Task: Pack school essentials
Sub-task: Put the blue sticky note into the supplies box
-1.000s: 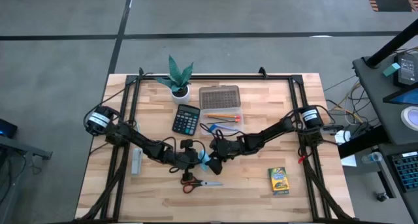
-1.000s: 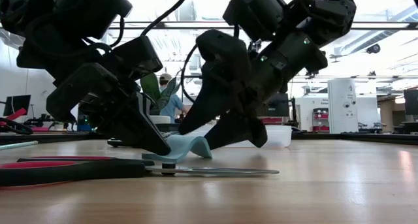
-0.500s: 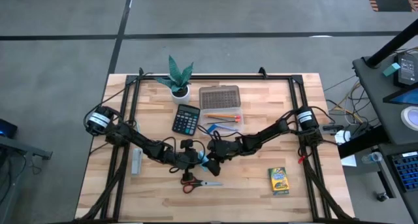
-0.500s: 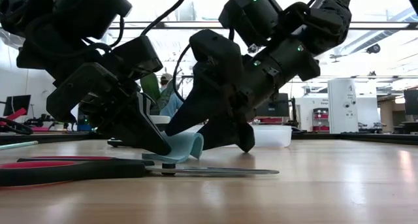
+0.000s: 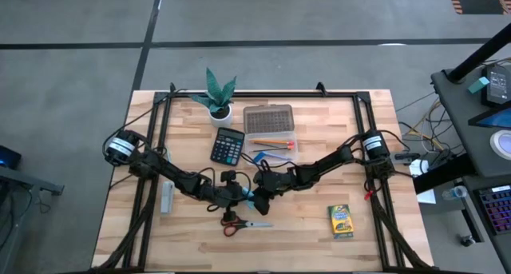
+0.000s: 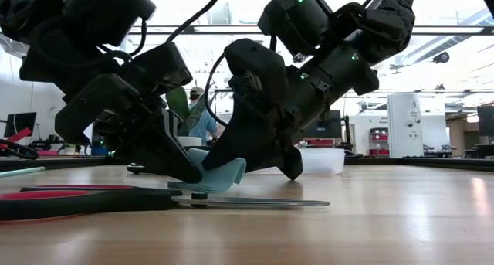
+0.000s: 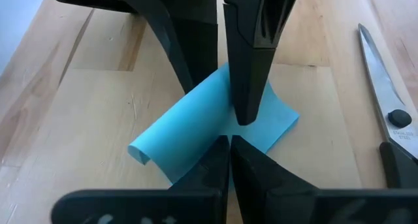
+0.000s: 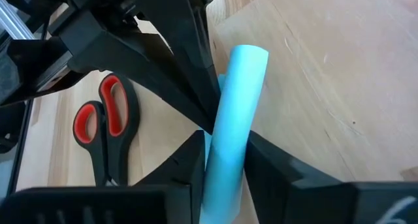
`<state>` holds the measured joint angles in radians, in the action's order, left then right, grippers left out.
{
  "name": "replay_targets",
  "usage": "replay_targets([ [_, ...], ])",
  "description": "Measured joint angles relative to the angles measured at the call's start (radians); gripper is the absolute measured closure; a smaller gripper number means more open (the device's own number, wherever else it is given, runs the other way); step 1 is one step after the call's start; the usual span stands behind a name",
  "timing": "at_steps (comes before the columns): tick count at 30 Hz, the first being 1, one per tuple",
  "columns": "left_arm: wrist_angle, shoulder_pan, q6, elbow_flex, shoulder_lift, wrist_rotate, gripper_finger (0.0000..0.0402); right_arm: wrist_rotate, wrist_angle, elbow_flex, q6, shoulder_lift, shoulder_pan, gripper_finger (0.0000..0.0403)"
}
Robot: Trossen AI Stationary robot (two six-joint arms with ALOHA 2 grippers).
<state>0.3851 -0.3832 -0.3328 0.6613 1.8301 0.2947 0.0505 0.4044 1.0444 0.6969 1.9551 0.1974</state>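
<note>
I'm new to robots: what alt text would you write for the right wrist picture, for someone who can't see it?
The right gripper closes its two dark fingers around a curled light-blue note sheet on the wooden table. The left gripper, shut, pinches the same sheet, and red-handled scissors lie beside it.

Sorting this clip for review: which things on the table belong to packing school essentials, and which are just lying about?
Belong to the job:
light-blue note pad, pinched by both the left gripper and right gripper
red-handled scissors
crayon box
pencils
clear box with grey lid

Lying about:
potted plant
calculator
</note>
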Motion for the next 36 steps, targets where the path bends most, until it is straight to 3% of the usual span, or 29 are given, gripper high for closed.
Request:
replay_targets([
  [5,-0.023,-0.006,0.0,0.001,-0.054,0.0,0.0401,0.0,-0.002,0.0,0.0,-0.001,0.0,0.0319],
  [25,-0.366,-0.024,0.007,-0.003,-0.327,0.01,0.0401,0.018,-0.02,-0.002,-0.033,-0.033,0.002,0.0358],
  [32,-0.451,-0.031,0.082,-0.007,-0.458,0.127,0.0401,-0.001,-0.18,-0.002,-0.091,-0.163,-0.01,0.0359],
  [36,-0.448,-0.031,0.179,-0.011,-0.529,0.179,0.0401,-0.086,-0.337,-0.002,-0.133,-0.27,-0.029,0.0359],
])
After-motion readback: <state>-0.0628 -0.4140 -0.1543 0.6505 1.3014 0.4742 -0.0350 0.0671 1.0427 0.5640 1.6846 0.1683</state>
